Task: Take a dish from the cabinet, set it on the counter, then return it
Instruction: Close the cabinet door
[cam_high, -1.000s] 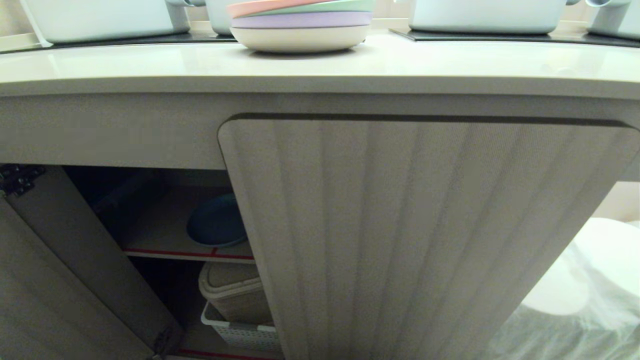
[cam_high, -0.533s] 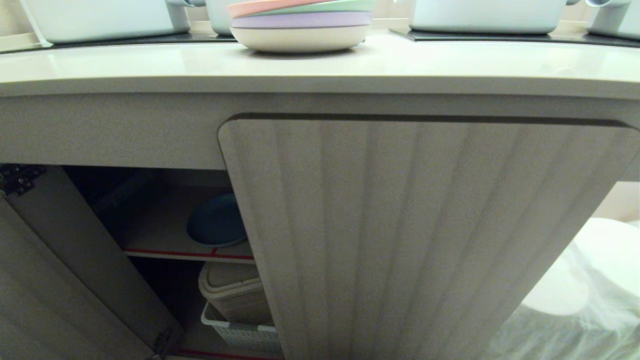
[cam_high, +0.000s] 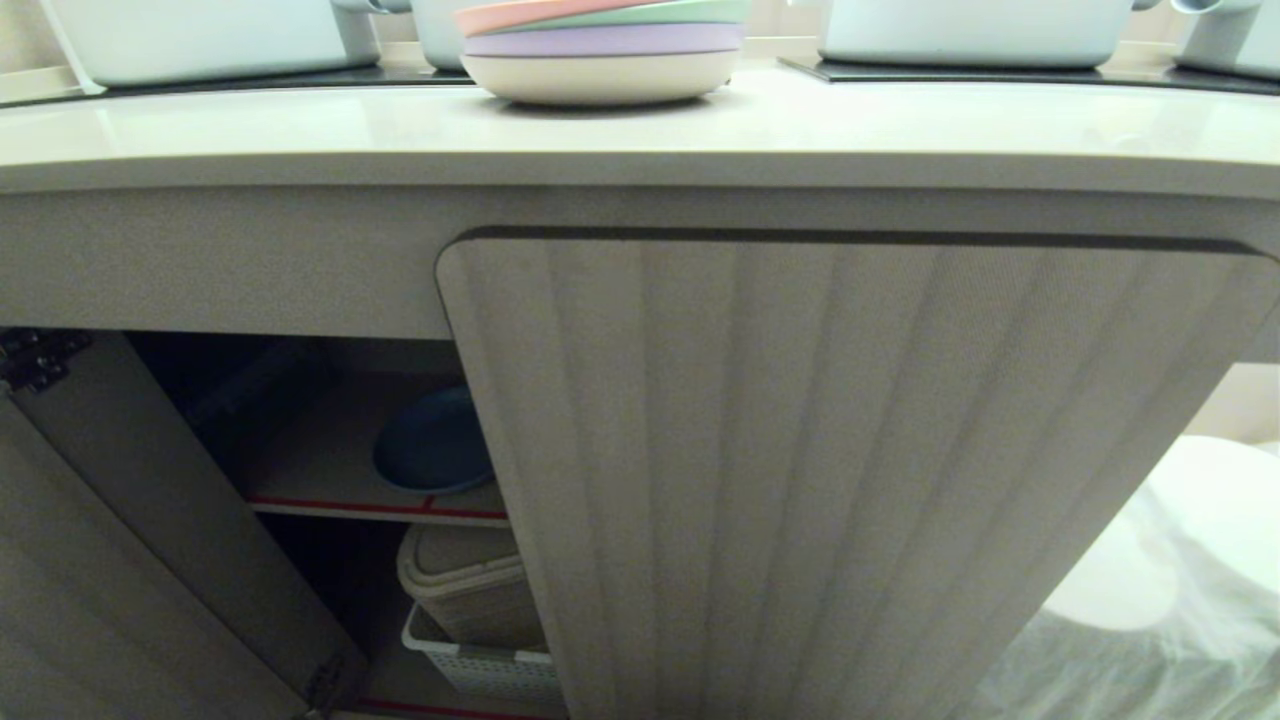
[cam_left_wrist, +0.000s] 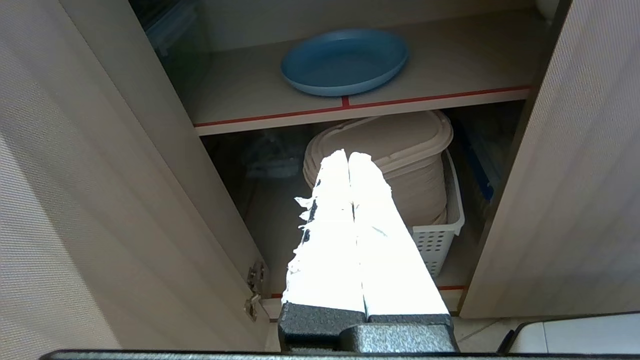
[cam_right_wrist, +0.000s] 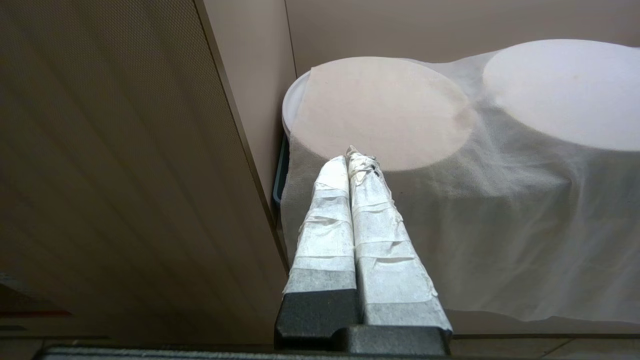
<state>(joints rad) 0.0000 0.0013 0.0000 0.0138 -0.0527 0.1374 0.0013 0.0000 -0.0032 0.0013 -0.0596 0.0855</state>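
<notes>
Both grippers, left (cam_left_wrist: 348, 156) and right (cam_right_wrist: 350, 156), are pressed closed and empty outside the cabinet (cam_high: 860, 450). Further in, the round dish (cam_left_wrist: 345, 61) lies flat, rim up, on the red-edged shelf (cam_left_wrist: 240, 95).

Matt plastic dish (cam_left_wrist: 345, 61); ribbed, textured cabinet (cam_high: 800, 450); glossy counter (cam_high: 640, 130)

Open gap between the 2 cabinet doors (cam_left_wrist: 575, 175) leaves the dish (cam_left_wrist: 345, 61) reachable.
</notes>
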